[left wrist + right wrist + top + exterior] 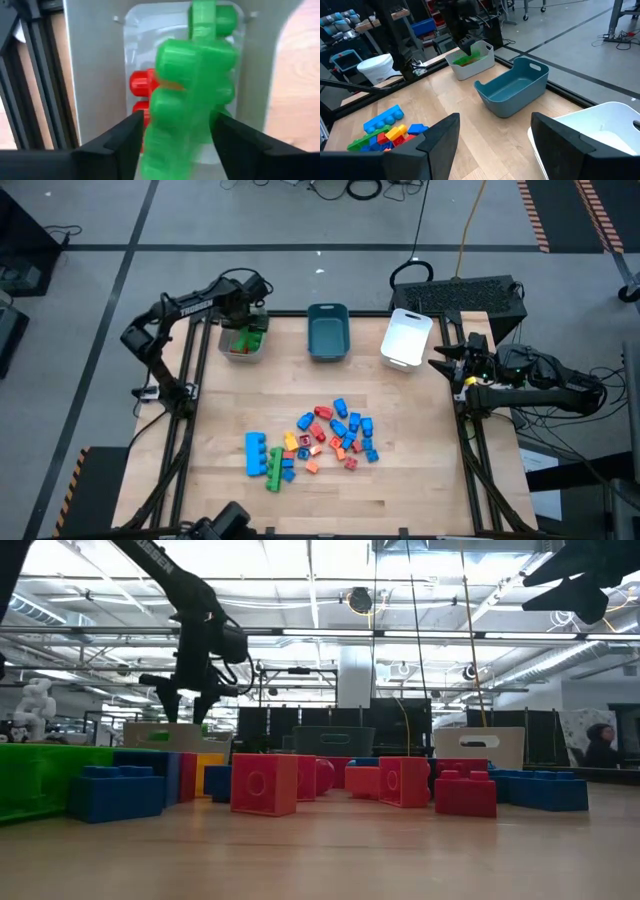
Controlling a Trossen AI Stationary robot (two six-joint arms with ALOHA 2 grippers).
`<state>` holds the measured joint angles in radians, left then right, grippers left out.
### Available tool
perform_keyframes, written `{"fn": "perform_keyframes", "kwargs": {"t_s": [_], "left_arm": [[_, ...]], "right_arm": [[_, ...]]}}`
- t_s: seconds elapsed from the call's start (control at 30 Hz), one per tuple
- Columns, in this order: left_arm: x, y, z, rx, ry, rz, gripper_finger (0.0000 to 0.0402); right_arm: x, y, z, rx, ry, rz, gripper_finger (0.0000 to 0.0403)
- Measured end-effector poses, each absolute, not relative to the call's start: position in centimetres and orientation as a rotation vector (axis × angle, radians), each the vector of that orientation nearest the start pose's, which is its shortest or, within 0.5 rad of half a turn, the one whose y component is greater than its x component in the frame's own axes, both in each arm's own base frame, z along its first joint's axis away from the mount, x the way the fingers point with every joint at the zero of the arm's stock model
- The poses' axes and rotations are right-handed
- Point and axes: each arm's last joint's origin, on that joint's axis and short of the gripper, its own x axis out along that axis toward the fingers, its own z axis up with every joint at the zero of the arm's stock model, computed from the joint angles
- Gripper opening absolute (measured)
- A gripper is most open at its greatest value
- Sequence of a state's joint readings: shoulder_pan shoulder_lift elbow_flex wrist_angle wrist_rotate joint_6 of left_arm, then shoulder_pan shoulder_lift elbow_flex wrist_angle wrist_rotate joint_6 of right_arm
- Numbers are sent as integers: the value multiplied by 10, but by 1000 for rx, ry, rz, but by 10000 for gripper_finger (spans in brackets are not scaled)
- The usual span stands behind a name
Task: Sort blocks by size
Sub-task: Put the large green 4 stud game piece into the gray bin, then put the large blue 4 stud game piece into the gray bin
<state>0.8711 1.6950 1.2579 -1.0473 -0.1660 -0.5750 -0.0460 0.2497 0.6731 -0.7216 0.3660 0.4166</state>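
While above the grey tray (243, 346) far left, left gripper (172, 140) spread, green block (192, 95) blurred between fingers. Right gripper (492, 145) open, waiting right. Three trays; loose blocks (318, 442) near centre.

Open wood ahead of the trays, clutter in the middle

Bare surface (420, 440) lies between the three trays and the pile of blocks (315, 442); the left gripper (248, 318) fills the space over the grey tray (243, 352), while the teal tray (328, 332) and white tray (407, 338) stand unobstructed.

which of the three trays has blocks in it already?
The grey plastic tray under the left gripper: it holds green and red bricks. The teal and white trays hold none.
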Motion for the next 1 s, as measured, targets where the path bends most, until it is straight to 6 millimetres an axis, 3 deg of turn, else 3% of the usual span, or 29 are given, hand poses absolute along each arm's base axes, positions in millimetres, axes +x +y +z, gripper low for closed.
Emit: {"fn": "perform_keyframes", "kwargs": {"t_s": [0.13, 0.3, 0.47, 0.57, 0.77, 1.0], "left_arm": [[198, 240, 235, -919, 1179, 1186, 268], [214, 221, 265, -924, 1142, 889, 280], [236, 158, 286, -847, 1241, 709, 281], [244, 117, 291, -793, 1333, 710, 281], [262, 41, 287, -933, 1295, 880, 281], [267, -29, 268, -1087, 1233, 1103, 281]], "right_arm": [[53, -13, 296, 347, 210, -462, 238], [53, -13, 296, 343, 212, -462, 238], [53, -13, 296, 343, 212, -462, 238], [53, -13, 296, 343, 213, -462, 238], [53, -13, 296, 346, 212, -463, 238], [53, -13, 296, 350, 211, -463, 238]]}}
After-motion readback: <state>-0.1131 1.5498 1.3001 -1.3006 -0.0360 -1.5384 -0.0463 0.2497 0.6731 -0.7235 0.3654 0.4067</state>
